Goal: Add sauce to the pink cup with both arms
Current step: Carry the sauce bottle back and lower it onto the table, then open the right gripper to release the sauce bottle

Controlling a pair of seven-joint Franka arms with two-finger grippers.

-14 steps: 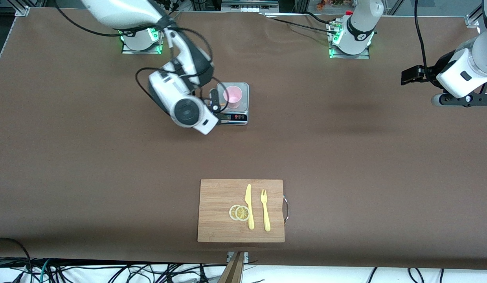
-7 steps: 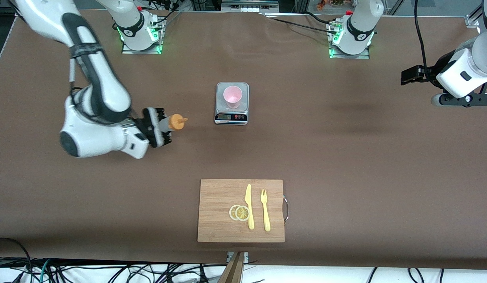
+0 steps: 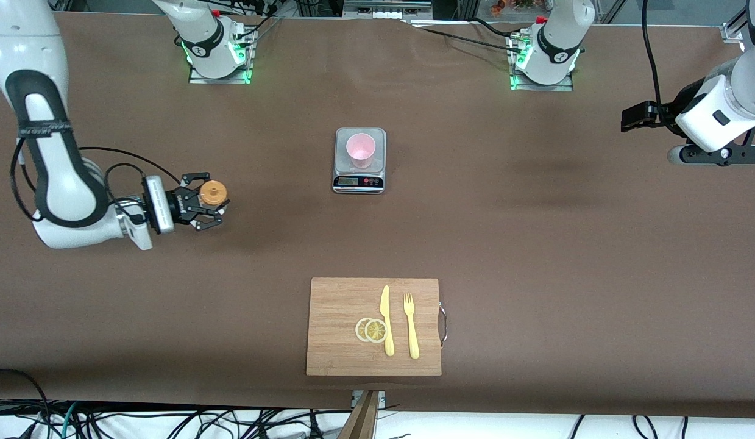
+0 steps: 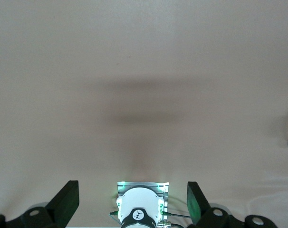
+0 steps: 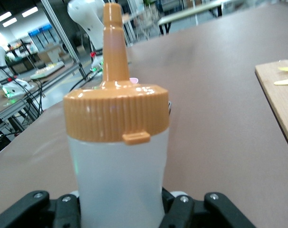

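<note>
The sauce bottle [image 3: 213, 194] is found at the left-centre of the front view, upright, its orange nozzle cap pointing up toward the camera; whether its base rests on the desk [image 3: 535, 244] cannot be told. It is clamped by the right pincer [image 3: 202, 210], whose fingers are closed on the whitish body below the cap, as confirmed in the right wrist view, where the bottle [image 5: 118, 156] fills the frame between the finger mounts.

The pink cup [image 3: 360, 150] is seen standing upright on the kitchen scale [image 3: 359, 181], in the upper centre of the frame. From the held bottle, the cup lies toward the frame's right and somewhat higher in the frame, well apart. The bottle's long axis is vertical, so a tilt toward the cup's mouth is judged to be needed if pouring is to follow.

The right arm is clearly the nearer to the cup. The left pincer [image 3: 636, 116] hangs at the upper right edge of the frame, over bare desk, with its fingers [image 4: 68, 202] spread apart and nothing between them; that arm waits.

Open brown desk lies between bottle and scale, with no obstruction. The cutting board [image 3: 340, 341], carrying lemon slices [image 3: 371, 330], knife [image 3: 386, 320] and fork [image 3: 411, 326], lies in the lower centre, well clear of that path.
</note>
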